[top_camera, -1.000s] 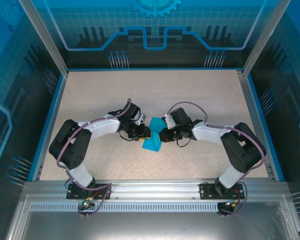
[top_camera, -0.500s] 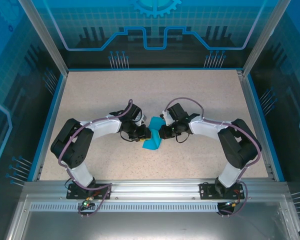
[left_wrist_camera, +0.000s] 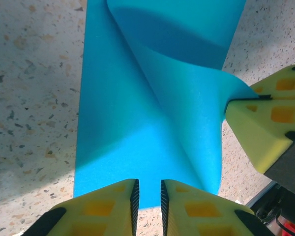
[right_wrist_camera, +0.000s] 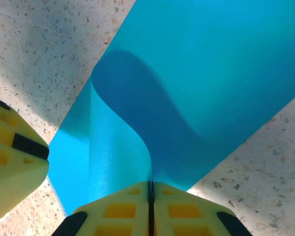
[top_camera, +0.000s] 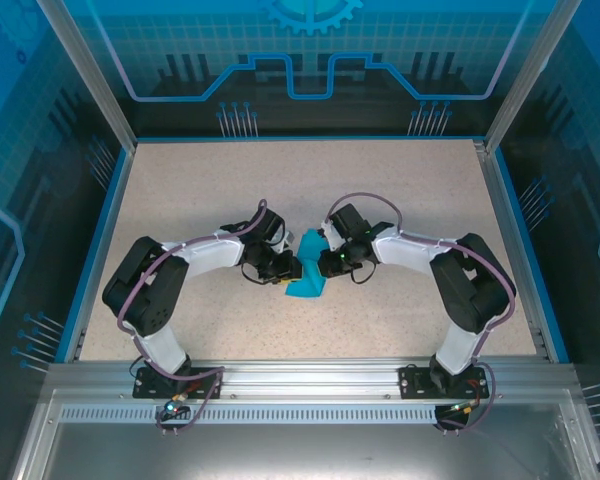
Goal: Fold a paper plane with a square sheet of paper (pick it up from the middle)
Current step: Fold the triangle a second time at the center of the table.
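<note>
The square sheet of paper [top_camera: 305, 282] is teal-blue and lies at the table's middle between both grippers. My right gripper [right_wrist_camera: 150, 189] is shut on one edge of the sheet [right_wrist_camera: 211, 73] and holds that flap curled up and over the rest. In the left wrist view the raised flap of the sheet [left_wrist_camera: 128, 113] ends in the right gripper's yellow fingers [left_wrist_camera: 265, 123]. My left gripper [left_wrist_camera: 148, 194] hovers at the sheet's near edge, its jaws a narrow gap apart with nothing between them. From above, the left gripper [top_camera: 291, 268] and right gripper [top_camera: 319, 263] nearly touch over the paper.
The speckled beige table [top_camera: 230, 190] is walled by a blue rim [top_camera: 100, 240] and clear panels. A metal rail [top_camera: 300, 380] with both arm bases runs along the near edge. One left finger [right_wrist_camera: 12, 162] sits close beside the right gripper.
The right gripper has only shifted and turned slightly, still holding its flap over the sheet. The left gripper's jaws have narrowed slightly.
</note>
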{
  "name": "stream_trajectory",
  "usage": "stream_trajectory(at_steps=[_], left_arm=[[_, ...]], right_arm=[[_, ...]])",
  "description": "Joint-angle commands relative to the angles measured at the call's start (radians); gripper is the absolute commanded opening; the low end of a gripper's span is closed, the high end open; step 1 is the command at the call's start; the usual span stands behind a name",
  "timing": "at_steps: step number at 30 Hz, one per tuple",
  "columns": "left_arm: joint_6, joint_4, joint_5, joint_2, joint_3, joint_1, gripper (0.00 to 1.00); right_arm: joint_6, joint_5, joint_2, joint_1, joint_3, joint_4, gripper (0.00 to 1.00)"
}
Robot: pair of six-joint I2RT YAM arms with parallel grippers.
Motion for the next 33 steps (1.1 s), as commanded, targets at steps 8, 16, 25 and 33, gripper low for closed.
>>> stream_trajectory(at_steps=[8,16,25,33], left_arm=[[0.001,-0.004,-0.019,0.018,-0.023,-0.019,0.19],[0.006,-0.011,-0.021,0.013,-0.029,-0.028,0.17],[0.007,-0.011,-0.027,0.016,-0.040,-0.034,0.13],[0.009,-0.012,-0.030,0.025,-0.043,-0.036,0.13]], right_arm=[[-0.020,0.046,0.022,0.037,0.045,-0.076,0.09],[-0.001,-0.019,-0.012,0.048,0.021,-0.074,0.10],[-0.018,0.071,0.033,0.059,0.061,-0.122,0.10],[-0.021,0.089,0.060,0.072,0.083,-0.136,0.10]])
